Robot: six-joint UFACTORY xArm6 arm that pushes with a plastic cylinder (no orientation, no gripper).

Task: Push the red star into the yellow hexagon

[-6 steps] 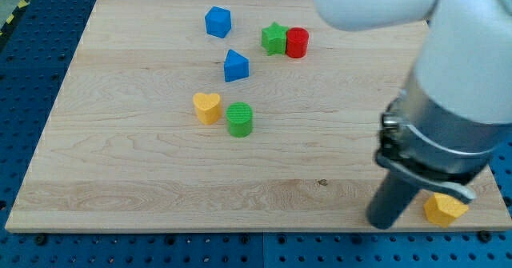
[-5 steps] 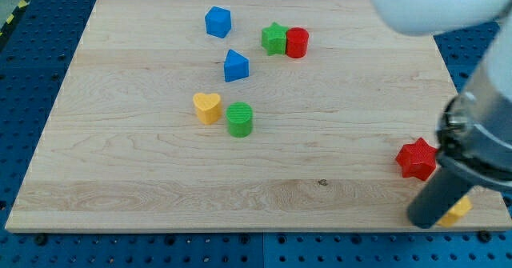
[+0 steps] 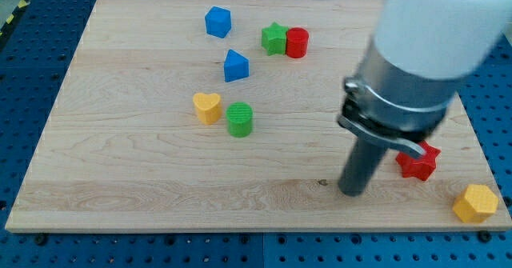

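Tip point(image 3: 353, 193) on board, left of red star point(image 3: 419, 162), apart.

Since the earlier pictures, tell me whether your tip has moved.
Yes. My tip has slid toward the view's left, from beside the yellow hexagon to the left of the red star.
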